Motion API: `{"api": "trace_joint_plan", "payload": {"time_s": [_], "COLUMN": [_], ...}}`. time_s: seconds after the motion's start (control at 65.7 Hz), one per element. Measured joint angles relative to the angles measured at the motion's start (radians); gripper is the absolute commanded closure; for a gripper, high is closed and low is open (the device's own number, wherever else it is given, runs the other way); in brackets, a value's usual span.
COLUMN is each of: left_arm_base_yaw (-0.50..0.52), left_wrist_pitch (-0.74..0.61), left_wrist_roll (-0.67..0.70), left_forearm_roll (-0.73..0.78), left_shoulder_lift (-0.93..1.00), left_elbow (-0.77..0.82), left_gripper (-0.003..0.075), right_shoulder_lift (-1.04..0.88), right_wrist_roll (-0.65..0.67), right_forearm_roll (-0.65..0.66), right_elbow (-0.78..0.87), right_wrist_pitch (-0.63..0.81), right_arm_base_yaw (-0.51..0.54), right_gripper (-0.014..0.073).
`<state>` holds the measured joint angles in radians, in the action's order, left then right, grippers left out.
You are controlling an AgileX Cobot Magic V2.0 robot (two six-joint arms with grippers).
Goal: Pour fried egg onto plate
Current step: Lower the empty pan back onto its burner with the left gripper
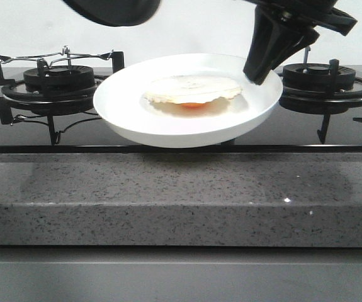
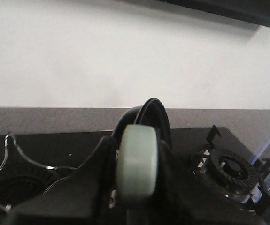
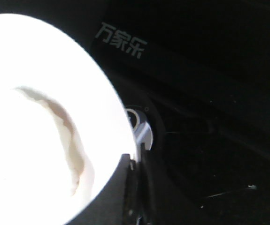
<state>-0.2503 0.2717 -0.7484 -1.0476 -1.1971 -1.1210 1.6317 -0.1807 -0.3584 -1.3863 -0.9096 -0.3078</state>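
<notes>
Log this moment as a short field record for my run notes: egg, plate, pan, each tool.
fried egg: lying in the plate, folded, yolk showing under the edge
plate: held above the stove, between the two burners
frying pan: raised at upper left, only partly in view
right tool: clamped on the plate's rim
left tool: closed on a pale green handle

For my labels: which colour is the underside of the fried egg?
Orange, where the yolk peeks under the fried egg on the plate; front view.

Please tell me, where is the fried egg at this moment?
In the front view, the fried egg lies in the middle of the white plate, between the two stove burners; the right gripper holds the plate's right rim.
</notes>
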Motion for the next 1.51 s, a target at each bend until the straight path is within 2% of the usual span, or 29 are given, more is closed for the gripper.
{"api": "trace_joint_plan", "payload": {"time_s": [0.152, 0.289, 0.396, 0.502, 0.807, 1.279, 1.386, 1.507], "left_arm_base_yaw": [0.198, 0.361, 0.455, 0.516, 0.548, 0.548, 0.548, 0.548], "left_wrist_pitch": [0.171, 0.370, 0.500, 0.554, 0.620, 0.609, 0.598, 0.596], "left_wrist_roll": [-0.018, -0.097, -0.122, -0.108, -0.074, -0.055, -0.051, -0.049], "left_forearm_roll": [-0.206, -0.453, -0.628, -0.687, -0.717, -0.713, -0.717, -0.717], "left_shoulder_lift": [-0.083, -0.201, -0.303, -0.400, -0.602, -0.642, -0.642, -0.642], "left_elbow": [0.000, 0.000, 0.000, -0.011, -0.085, -0.141, -0.141, -0.141], "left_gripper": [0.0739, 0.0739, 0.0739, 0.0739, 0.0739, 0.0734, 0.0686, 0.0581], "right_shoulder_lift": [0.000, 0.000, 0.000, 0.000, 0.000, 0.000, 0.000, 0.000], "right_wrist_roll": [0.000, 0.000, 0.000, 0.000, 0.000, 0.000, 0.000, 0.000], "right_forearm_roll": [0.000, 0.000, 0.000, 0.000, 0.000, 0.000, 0.000, 0.000], "right_elbow": [0.000, 0.000, 0.000, 0.000, 0.000, 0.000, 0.000, 0.000], "right_wrist_pitch": [0.000, 0.000, 0.000, 0.000, 0.002, 0.002, 0.002, 0.002], "right_arm_base_yaw": [0.000, 0.000, 0.000, 0.000, 0.000, 0.000, 0.000, 0.000], "right_gripper": [0.0661, 0.0661, 0.0661, 0.0661, 0.0661, 0.0661, 0.0661, 0.0661]}}
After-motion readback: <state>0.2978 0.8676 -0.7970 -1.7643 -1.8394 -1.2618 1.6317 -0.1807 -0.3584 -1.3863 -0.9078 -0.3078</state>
